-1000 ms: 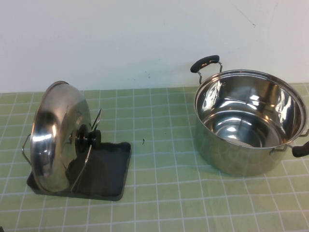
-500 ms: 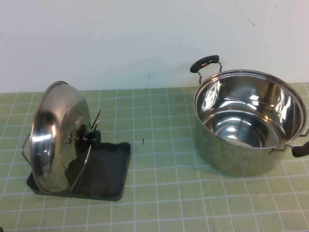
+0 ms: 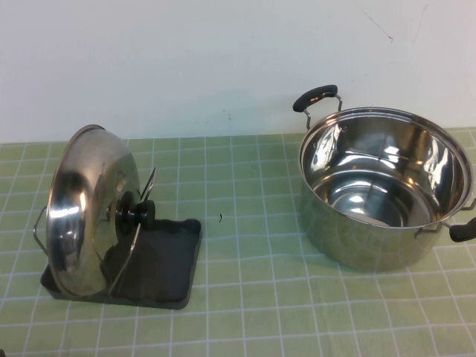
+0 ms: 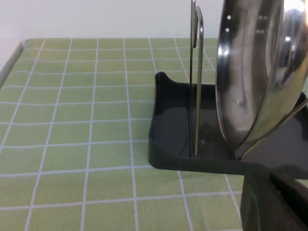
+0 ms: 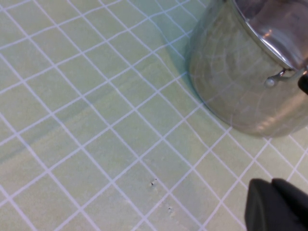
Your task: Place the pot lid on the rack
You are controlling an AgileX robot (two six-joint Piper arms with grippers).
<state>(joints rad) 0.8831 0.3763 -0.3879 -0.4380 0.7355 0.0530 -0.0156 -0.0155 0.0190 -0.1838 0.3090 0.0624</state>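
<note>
The shiny steel pot lid (image 3: pixel 88 212) stands on edge in the rack (image 3: pixel 167 271), leaning between its upright wire loops, black knob (image 3: pixel 136 214) facing right. In the left wrist view the lid (image 4: pixel 255 82) rests in the dark tray (image 4: pixel 173 144) beside a wire loop (image 4: pixel 196 72). My left gripper (image 4: pixel 275 202) is shut and empty, just short of the tray's near edge. My right gripper (image 5: pixel 279 204) is shut and empty, hovering over the mat beside the pot. Neither gripper shows in the high view.
A deep steel pot (image 3: pixel 383 186) with black side handles stands at the right, and its wall (image 5: pixel 240 77) fills part of the right wrist view. A green checked mat (image 3: pixel 245 297) covers the table. A white wall runs behind.
</note>
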